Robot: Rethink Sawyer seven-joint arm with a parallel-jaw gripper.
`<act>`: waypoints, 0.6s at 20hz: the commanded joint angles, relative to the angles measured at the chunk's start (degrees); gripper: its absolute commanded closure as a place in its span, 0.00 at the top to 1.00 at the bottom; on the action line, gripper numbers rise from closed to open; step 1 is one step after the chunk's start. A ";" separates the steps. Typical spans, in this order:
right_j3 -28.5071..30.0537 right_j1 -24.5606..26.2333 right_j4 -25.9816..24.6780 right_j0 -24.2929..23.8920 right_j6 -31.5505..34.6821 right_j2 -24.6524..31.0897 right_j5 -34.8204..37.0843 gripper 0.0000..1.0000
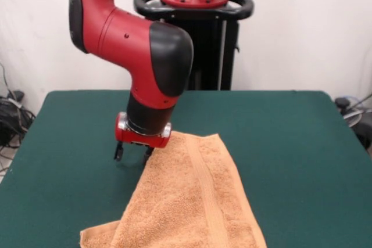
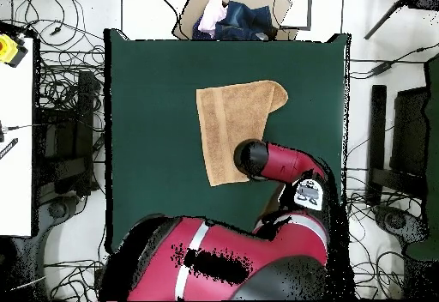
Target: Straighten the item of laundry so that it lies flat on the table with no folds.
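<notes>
Orange-tan towel (image 1: pixel 189 201) on green table (image 1: pixel 290 143), corner folded.

The orange-tan towel (image 2: pixel 233 127) lies on the green table (image 2: pixel 154 101), its far left corner under the red arm (image 2: pixel 283 163).

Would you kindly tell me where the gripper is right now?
In the front view the gripper hangs low over the table, at the towel's far left corner.

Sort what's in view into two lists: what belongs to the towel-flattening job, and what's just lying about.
Belongs to the job:
- towel, partly folded over on itself
- table
- pincer, at the towel's far corner

Just lying about:
- box of clothes beyond the table edge
- cables on the floor
- white side table
</notes>
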 commanded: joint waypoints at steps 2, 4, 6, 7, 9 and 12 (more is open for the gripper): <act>-1.47 7.48 2.97 -7.02 11.39 11.83 -11.88 1.00; -0.28 6.47 3.70 -8.37 11.34 13.99 -11.41 1.00; 1.38 5.11 4.48 -9.81 11.68 16.79 -11.35 1.00; 2.25 4.35 5.07 -10.47 12.02 18.23 -11.30 1.00; 3.82 3.08 6.19 -11.52 12.63 20.88 -11.39 1.00; 5.07 2.13 7.64 -11.82 14.25 23.11 -11.72 1.00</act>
